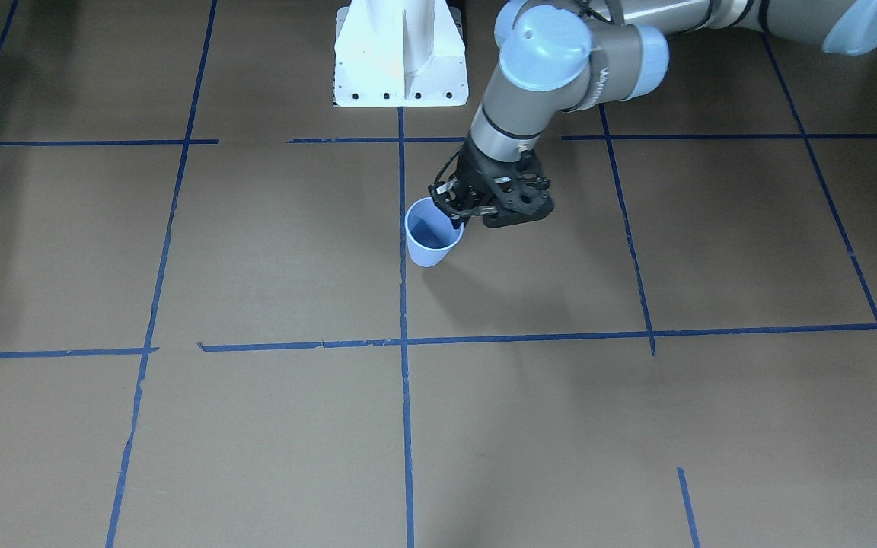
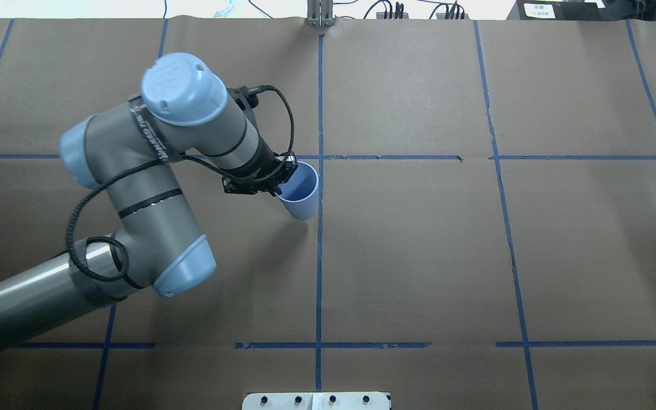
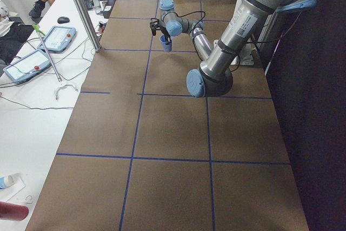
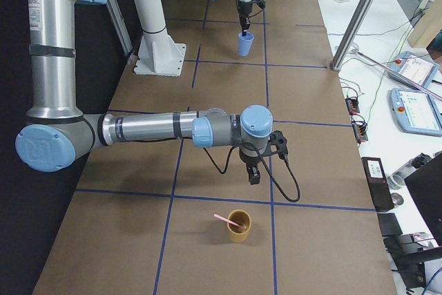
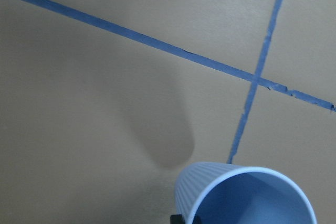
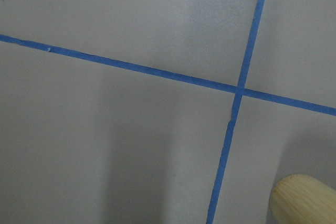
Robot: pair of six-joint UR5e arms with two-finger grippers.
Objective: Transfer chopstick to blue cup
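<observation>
The blue cup point(image 1: 431, 236) is held open side up in the air near the table's middle tape line. It also shows in the overhead view point(image 2: 300, 193) and the left wrist view point(image 5: 247, 195). My left gripper point(image 1: 460, 217) is shut on the cup's rim on the side nearest the arm point(image 2: 278, 183). The pale pink chopstick point(image 4: 224, 220) leans in a tan cup point(image 4: 239, 227) at the table's right end. My right gripper point(image 4: 253, 175) hangs above and just behind that tan cup. It shows only in the right side view, so I cannot tell if it is open or shut.
The white robot base point(image 1: 400, 61) stands at the table's edge on the robot's side. Blue tape lines point(image 1: 404, 342) grid the brown table. A metal post point(image 4: 353, 22) and a white desk with teach pendants point(image 4: 418, 101) stand along the operators' side.
</observation>
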